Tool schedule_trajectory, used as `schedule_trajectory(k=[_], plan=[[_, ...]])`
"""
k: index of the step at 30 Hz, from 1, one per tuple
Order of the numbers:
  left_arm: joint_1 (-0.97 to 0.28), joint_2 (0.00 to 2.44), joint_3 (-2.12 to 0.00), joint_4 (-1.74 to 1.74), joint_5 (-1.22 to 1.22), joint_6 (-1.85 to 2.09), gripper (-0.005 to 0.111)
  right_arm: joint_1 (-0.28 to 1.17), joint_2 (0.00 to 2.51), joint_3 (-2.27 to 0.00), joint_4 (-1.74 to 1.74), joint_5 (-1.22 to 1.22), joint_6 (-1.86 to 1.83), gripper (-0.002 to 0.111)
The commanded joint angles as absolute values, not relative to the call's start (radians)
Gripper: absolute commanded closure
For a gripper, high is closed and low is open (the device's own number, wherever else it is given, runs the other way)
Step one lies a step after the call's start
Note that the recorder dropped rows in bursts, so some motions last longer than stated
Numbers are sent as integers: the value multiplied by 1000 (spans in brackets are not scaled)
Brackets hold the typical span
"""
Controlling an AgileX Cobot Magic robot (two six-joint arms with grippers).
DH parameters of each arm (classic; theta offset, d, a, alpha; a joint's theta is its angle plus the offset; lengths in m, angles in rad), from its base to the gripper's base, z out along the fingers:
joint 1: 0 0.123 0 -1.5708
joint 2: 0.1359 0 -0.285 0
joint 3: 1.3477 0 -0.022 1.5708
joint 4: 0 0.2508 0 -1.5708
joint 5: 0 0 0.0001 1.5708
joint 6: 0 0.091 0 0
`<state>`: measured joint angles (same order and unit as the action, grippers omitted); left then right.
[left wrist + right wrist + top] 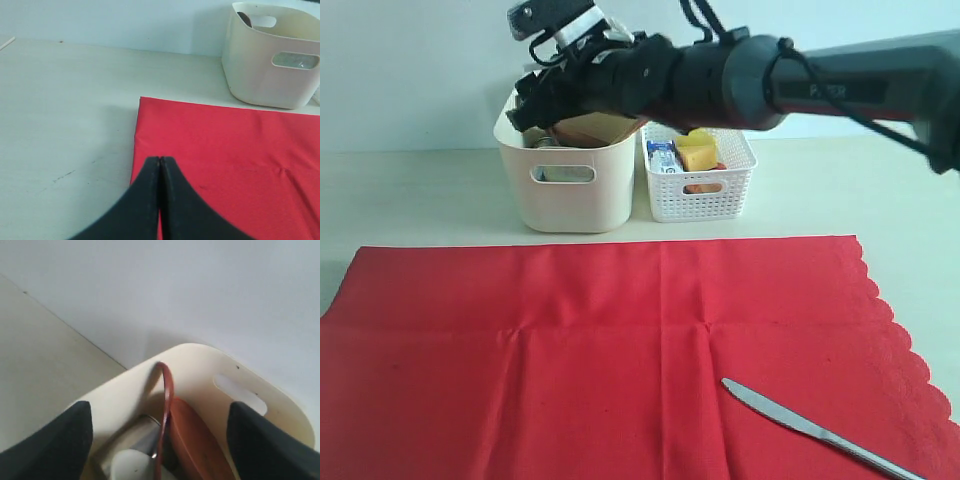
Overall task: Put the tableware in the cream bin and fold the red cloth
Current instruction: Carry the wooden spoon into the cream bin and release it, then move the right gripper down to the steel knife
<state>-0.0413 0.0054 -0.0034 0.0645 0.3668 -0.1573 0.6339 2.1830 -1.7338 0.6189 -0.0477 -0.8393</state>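
With the plate [195, 440] in the bin [565, 200], our right claw [160, 435] stands apart above it, the left claw [160, 165] together; next we need the knife [800, 420] on the cloth [570, 350].

Lighting: bright, even and diffuse in all three views; you get no hard shadows anywhere. Exterior view: red cloth [570, 350] strongly saturated, its creases showing only as faint darker lines; silver knife [800, 422] with a pale sheen along the blade; right arm [720, 75] close to the lens, dark and slightly soft; cream bin [570, 190] leaving a thin soft shadow on the table [420, 200]. Left wrist view: left gripper [160, 161] a near-black silhouette, no surface detail, soft edges. Right wrist view: right gripper [159, 410] fingers [55, 445] dark and blurred; brown spoon casting a soft shadow on the bin's inner side; wall [200, 290] shading gently to grey.
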Motion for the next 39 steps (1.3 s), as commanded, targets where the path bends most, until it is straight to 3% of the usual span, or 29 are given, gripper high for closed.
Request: schedule_trajectory(k=[1,5,13,19,25,39], plan=[[-40,0,0,65,356,-157,107,629,2076,-1741,626,172,-844,41],[-40,0,0,65,356,-157,107,629,1988,-1741,568,358,-736,46],[-40,0,0,65,356,-157,107,629,1851,-1741,113,750,-285,52],[-40,0,0,65,356,-157,107,629,1814,-1732,83,1002,-243,53],[-40,0,0,65,356,-157,107,629,1779,-1609,70,1103,-203,53],[-40,0,0,65,356,-157,107,629,1519,-1078,43,1095,-177,53]])
